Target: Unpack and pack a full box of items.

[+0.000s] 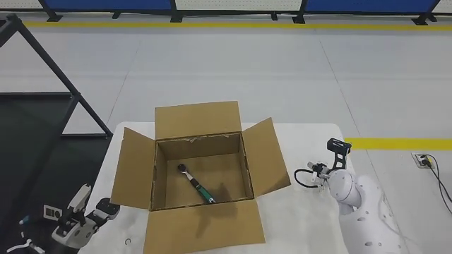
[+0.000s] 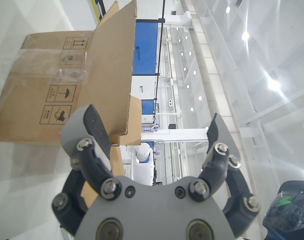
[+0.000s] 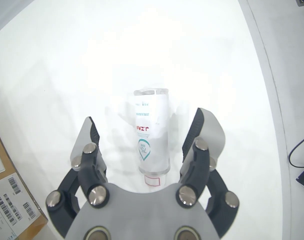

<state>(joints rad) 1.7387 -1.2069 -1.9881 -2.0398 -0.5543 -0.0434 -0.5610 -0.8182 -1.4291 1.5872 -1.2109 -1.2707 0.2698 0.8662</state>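
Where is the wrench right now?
In the top view the wrench lies diagonally on the floor of the open cardboard box, mid-table, its green handle toward the near-right corner.

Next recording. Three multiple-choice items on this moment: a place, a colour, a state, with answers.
1. The metal ratchet wrench lies: A) inside the open brown cardboard box; B) on the table; C) in a gripper.
2. Its handle is: A) red; B) green; C) yellow.
3. The right gripper, by the clear plastic bottle, is: A) shut on it; B) open; C) holding the wrench.
Answers: 1A, it rests on the box floor; 2B, green grip end; 3B, fingers spread apart.
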